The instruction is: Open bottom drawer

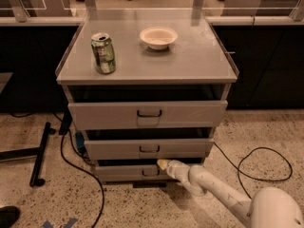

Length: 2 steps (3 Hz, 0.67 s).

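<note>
Firstly, bottom drawer (121, 173): lowest of three light grey drawers in the cabinet, just above the floor; slim flat front, with a dark gap along its top edge.
Handle (150, 172): small and black, at the centre of the bottom drawer's front.
End effector (164, 164): pale tip at the bottom drawer's top edge, just right of and slightly above the handle, at or very near the front; whether it is released or clenched cannot be told.
Arm (213, 189): white, running from the end effector down and to the right of the bottom drawer, ending in a rounded white body at the lower right corner.
Middle drawer (118, 149): directly above the bottom drawer, wider front, own black handle.
Top drawer (109, 115): two levels above the bottom drawer, tallest and widest front, dark opening over it.
Counter (194, 63): flat grey top of the cabinet, high above the bottom drawer.
Soda can (103, 53): green, upright on the counter, above and left of the bottom drawer.
Bowl (158, 37): pale, shallow, on the counter, farther back, nearly in line above the bottom drawer's handle.
Cable (266, 151): black loop on the speckled floor (57, 198), well right of the bottom drawer.
Second cable (71, 161): black, curving over the floor just left of the bottom drawer.
Stand (40, 153): black bar on the floor, farther left of the bottom drawer.
</note>
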Each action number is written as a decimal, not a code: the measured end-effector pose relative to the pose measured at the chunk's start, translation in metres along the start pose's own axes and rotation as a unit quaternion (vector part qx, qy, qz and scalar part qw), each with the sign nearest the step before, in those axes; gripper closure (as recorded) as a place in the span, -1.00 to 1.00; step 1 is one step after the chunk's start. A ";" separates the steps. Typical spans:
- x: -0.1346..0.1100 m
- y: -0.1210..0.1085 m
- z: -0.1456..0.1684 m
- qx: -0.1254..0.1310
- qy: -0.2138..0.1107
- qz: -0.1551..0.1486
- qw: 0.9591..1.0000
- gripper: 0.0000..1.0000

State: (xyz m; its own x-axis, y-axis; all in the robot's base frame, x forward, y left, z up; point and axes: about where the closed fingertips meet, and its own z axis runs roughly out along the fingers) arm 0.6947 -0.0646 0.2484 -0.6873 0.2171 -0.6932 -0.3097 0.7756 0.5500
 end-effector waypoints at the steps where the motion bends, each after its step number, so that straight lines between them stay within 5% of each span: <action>1: -0.004 -0.016 0.007 0.030 -0.007 -0.018 0.999 1.00; 2: -0.006 -0.028 0.013 0.056 -0.015 -0.034 0.998 1.00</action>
State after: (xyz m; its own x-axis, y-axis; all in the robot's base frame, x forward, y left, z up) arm 0.7157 -0.0799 0.2312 -0.6463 0.1786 -0.7419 -0.2782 0.8501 0.4471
